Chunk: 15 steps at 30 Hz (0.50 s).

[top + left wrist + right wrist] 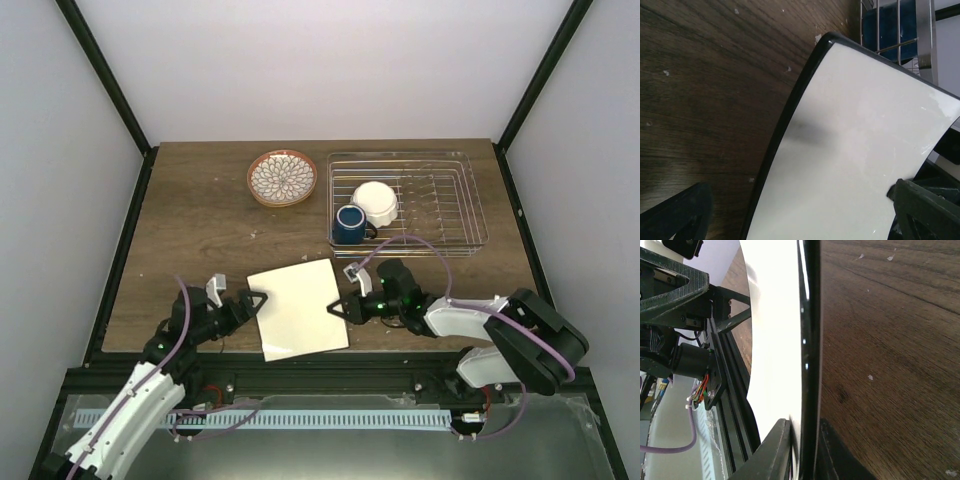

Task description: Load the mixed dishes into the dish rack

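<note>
One each: round plate [282,178], cream plate [298,309], bowl [377,203], mug [348,225], rack [450,205].

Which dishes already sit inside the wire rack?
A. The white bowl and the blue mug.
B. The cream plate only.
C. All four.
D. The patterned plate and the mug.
A: the white bowl and blue mug sit in the dish rack, while the patterned plate and cream plate are outside it.

Glossy cream plate [298,309], matt dark wood table [190,230], shiny metal wire rack [445,200].

Wooden table [190,240]: dish rack [441,190], patterned plate [282,178]
</note>
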{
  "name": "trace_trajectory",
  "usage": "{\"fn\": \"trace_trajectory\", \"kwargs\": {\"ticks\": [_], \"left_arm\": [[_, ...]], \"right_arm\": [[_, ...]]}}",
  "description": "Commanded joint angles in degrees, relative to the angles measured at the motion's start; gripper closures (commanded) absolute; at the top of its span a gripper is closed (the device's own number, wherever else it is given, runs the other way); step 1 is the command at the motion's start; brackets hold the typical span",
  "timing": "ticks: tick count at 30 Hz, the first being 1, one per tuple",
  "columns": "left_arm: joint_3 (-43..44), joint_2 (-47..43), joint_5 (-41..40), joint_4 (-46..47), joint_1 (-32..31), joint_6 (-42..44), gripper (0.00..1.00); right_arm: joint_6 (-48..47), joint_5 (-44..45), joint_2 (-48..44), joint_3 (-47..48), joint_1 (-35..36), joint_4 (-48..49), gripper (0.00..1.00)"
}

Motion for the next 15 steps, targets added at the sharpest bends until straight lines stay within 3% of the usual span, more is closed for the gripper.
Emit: {"fn": "trace_trajectory", "kwargs": {"ticks": [1,15], "left_arm": [[-8.1,0.4,0.1,-1.6,-0.1,0.4,0.00],[-8.8,4.1,2.7,4.9,-0.1,0.0,0.00]], "right_arm": [[-2.6,1.0,0.0,3.1,0.3,4.0,0.99],[-2.4,-0.3,7.7,7.1,1.9,6.4,0.99]]}}
